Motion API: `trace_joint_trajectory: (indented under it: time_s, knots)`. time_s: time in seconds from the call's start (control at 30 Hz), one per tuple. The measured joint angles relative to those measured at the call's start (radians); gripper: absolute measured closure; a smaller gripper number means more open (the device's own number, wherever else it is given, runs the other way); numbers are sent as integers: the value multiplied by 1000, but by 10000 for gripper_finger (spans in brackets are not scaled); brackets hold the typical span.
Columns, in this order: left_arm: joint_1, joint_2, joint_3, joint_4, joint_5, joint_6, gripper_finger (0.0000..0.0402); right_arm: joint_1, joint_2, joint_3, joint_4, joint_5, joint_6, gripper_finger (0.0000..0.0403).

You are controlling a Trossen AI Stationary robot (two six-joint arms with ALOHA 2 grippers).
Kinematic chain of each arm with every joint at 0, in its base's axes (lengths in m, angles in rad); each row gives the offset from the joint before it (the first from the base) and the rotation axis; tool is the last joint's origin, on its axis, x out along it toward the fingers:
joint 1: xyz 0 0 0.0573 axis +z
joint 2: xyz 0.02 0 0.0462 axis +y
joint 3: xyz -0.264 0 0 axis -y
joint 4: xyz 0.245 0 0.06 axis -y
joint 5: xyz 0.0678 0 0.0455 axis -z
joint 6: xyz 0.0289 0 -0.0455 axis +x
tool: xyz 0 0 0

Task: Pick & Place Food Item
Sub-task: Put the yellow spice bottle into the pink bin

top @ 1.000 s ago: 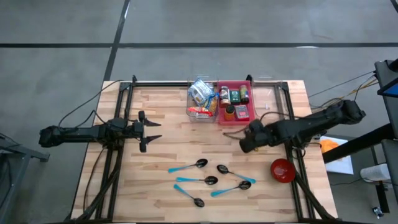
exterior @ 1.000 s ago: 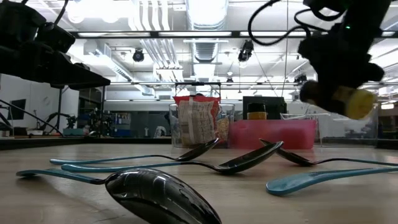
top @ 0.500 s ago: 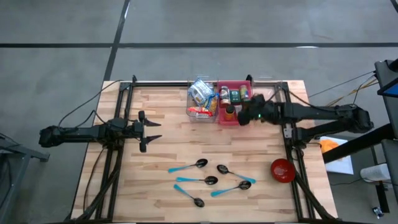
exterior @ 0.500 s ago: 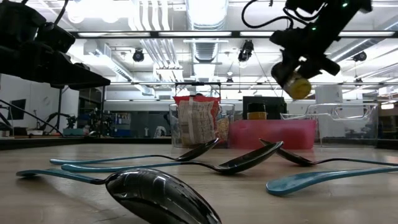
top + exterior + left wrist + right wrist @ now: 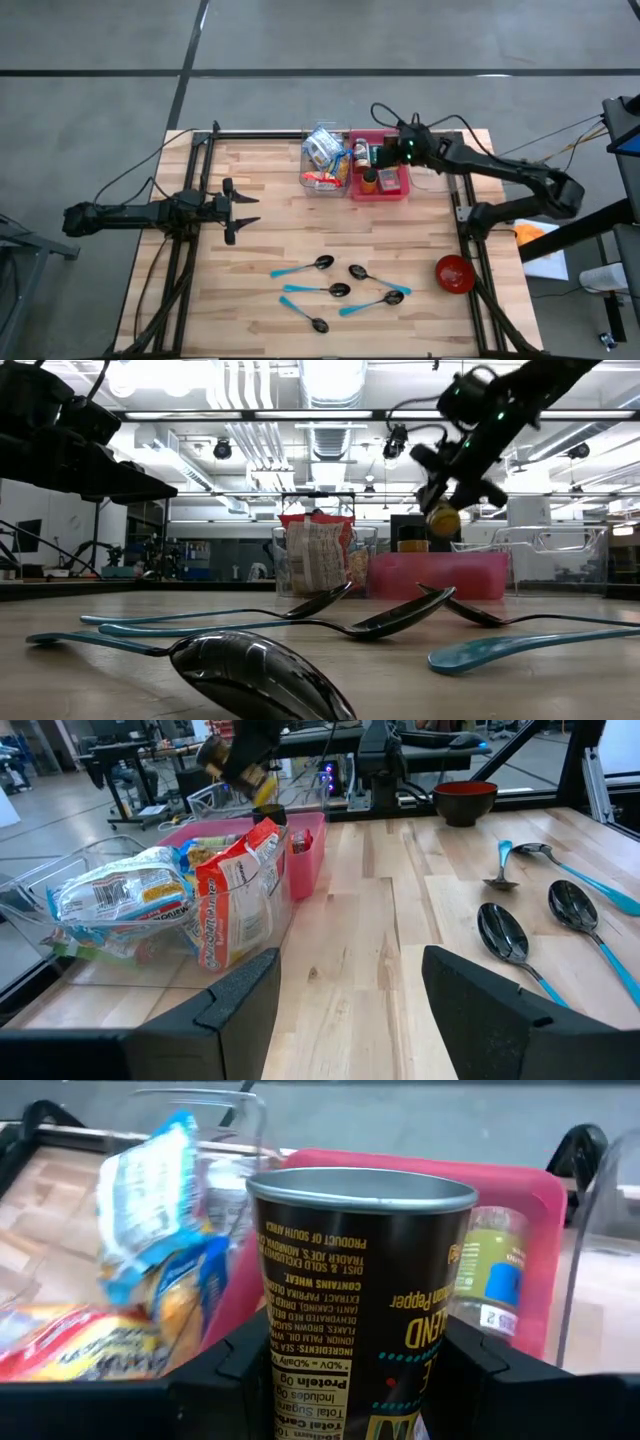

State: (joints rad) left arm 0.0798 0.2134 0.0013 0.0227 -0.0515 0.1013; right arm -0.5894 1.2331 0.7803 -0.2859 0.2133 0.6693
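A: Two arms, only one working. Right claw (image 5: 396, 153) is over the pink bin (image 5: 392, 190), clenched on the spice can (image 5: 358, 1305), dark label, yellow cap end showing in the low view. So the food item is up in the air above the bin, not set down yet.

B: Left one?

A: Left claw (image 5: 240, 210) hangs well off from the pink bin, over bare bench (image 5: 260, 250), fingers apart, nothing in them. Waiting.

B: How to do the drop right?

A: My read: bin already has jars & bottles (image 5: 369, 181) in it, so pick a bare spot inside the walls, come down straight, keep the can upright or it'll tip onto the others. Let go only once it's low in the bin, not from height. Watch the clear tub (image 5: 325, 162) of snack bags touching the pink bin's side, and the bin's rim, don't clip either.

B: What changed vs a sec ago?

A: Big move. A sec ago the right claw was out over open bench, nearer the pink bin than the spoons, can already in grip. Half a sec ago it reached the bin's near edge. Now it's further over the bin, toward the back. Left arm same spot throughout. Spoons and red bowl (image 5: 453, 272) haven't shifted.
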Motion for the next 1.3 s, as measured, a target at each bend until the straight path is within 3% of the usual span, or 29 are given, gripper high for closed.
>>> trace_joint_trajectory:
  time_s: [0.27, 0.43, 0.7, 0.87, 1.3]
  knots:
    - [0, 0, 0, 0, 0, 0, 158, -130, 171, 63, 28, -144, -41, 232]
    - [0, 0, 0, 0, 0, 0, 158, -134, 274, 156, -41, -145, -43, 232]
    - [0, 0, 0, 0, 0, 1, 157, -139, 447, 401, -354, -131, -29, 232]
    - [0, 0, 0, 0, 0, 1, 157, -138, 538, 508, -460, -117, -17, 232]
    - [0, 0, 0, 0, 0, 3, 158, -138, 595, 547, -483, -117, 13, 232]
